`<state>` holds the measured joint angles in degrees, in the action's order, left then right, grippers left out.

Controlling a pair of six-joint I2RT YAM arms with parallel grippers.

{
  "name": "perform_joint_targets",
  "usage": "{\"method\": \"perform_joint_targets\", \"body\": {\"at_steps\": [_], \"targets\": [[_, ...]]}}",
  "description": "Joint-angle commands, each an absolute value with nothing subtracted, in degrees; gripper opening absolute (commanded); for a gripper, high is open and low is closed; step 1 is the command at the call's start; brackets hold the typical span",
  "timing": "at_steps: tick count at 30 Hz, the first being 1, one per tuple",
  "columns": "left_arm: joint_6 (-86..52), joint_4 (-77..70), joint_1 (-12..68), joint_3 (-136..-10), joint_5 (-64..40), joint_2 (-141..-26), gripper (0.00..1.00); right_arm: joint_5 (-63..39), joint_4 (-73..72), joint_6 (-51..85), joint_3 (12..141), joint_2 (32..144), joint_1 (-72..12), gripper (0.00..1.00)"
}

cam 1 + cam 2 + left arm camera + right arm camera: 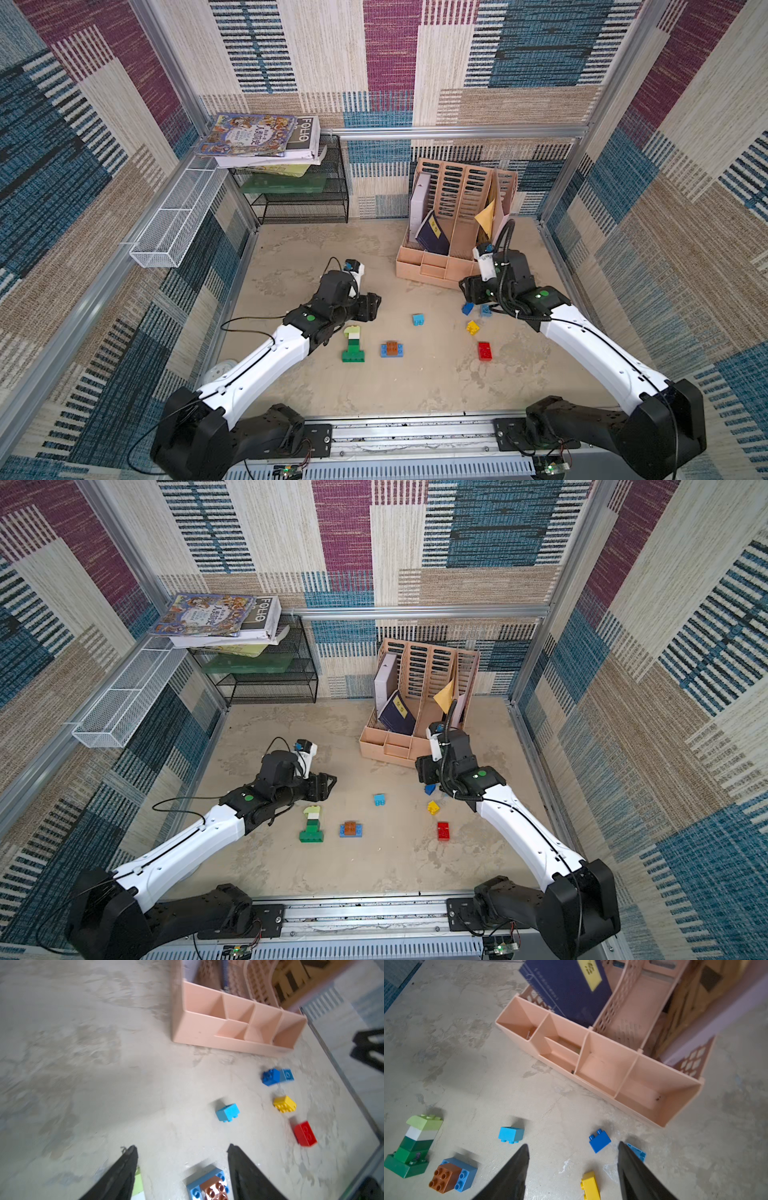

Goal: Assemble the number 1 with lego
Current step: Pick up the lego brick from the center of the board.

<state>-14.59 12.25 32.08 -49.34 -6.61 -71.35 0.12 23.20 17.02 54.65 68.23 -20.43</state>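
Note:
A lego stack shaped like a 1 (pixel 353 345) (pixel 413 1147) lies flat on the table: dark green base and stem, then cream, with lime at the tip. Beside it rests a brown brick on a blue one (pixel 391 349) (pixel 209 1186). Loose bricks lie to the right: light blue (pixel 418 319), dark blue (pixel 468 308), yellow (pixel 472 327) and red (pixel 484 351). My left gripper (pixel 372 307) (pixel 181 1147) hangs open and empty just behind the stack. Over the dark blue brick (pixel 599 1141), my right gripper (pixel 467 289) (pixel 573 1144) is open and holds nothing.
A pink desk organizer (pixel 432 270) holding files stands at the back right, close behind my right gripper. At the back left are a black mesh rack (pixel 303 199) topped with books and a white wire basket (pixel 174 224) on the left wall.

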Motion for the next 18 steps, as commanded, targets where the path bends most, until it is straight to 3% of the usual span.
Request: {"method": "perform_joint_targets", "body": {"at_steps": [1,9,18], "targets": [[-0.8,14.0,35.0,-54.1,-11.0,-76.4,0.71,-1.4,27.3,22.8,54.6,65.2,-17.8,0.65],[14.7,31.2,40.1,-71.8,-15.8,-95.1,0.71,6.3,20.6,14.6,45.9,48.1,-15.9,0.67],[22.1,42.1,43.8,-86.9,-12.8,-110.7,0.69,4.8,24.1,14.8,44.4,45.1,-13.2,0.68]]}}
